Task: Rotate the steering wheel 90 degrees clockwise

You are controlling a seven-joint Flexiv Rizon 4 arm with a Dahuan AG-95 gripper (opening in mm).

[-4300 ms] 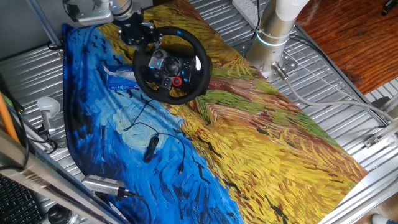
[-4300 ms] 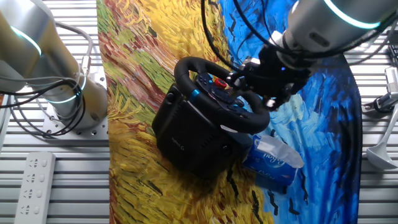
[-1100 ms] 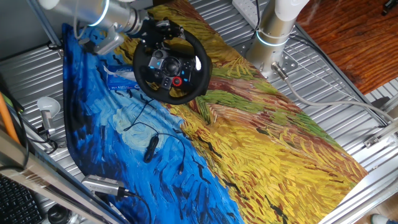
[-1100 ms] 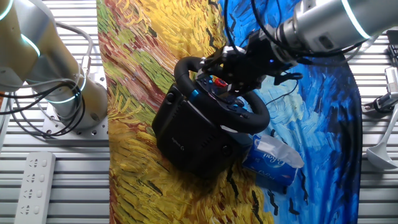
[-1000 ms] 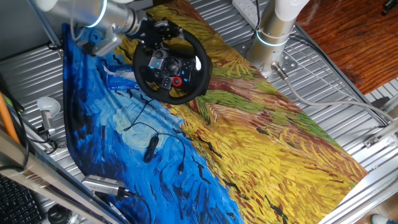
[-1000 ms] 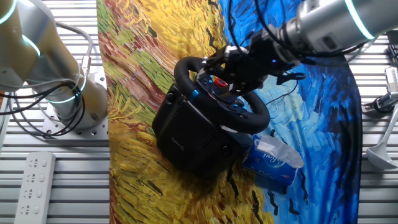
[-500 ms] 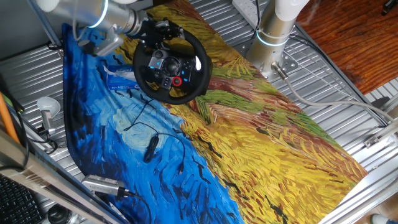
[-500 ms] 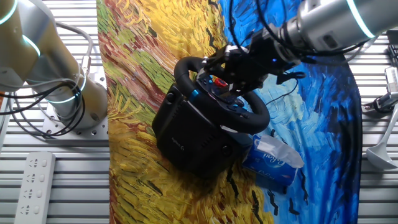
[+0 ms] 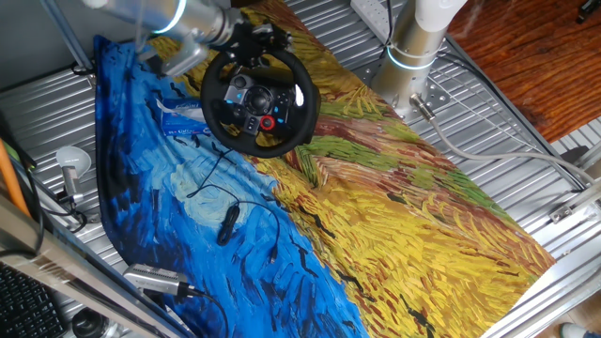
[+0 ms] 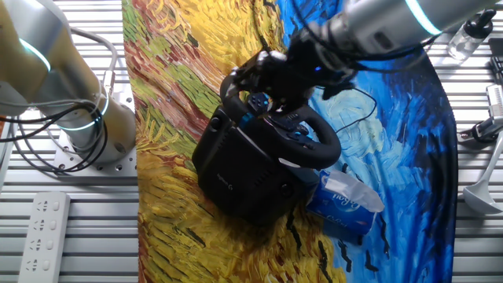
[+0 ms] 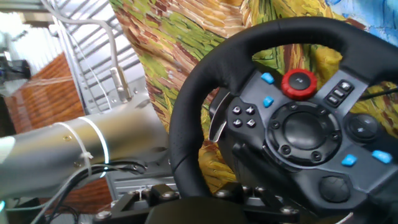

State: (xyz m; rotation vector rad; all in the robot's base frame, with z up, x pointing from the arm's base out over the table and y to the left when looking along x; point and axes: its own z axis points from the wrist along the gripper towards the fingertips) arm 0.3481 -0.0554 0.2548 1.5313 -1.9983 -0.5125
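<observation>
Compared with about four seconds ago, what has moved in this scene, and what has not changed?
The gripper travelled along the rim of the steering wheel, from its left side to its top, towards the yellow part of the cloth. It does not grip the rim. The wheel looks unturned: its red knob sits low on the hub as before. The small cabled device stayed put.
</observation>
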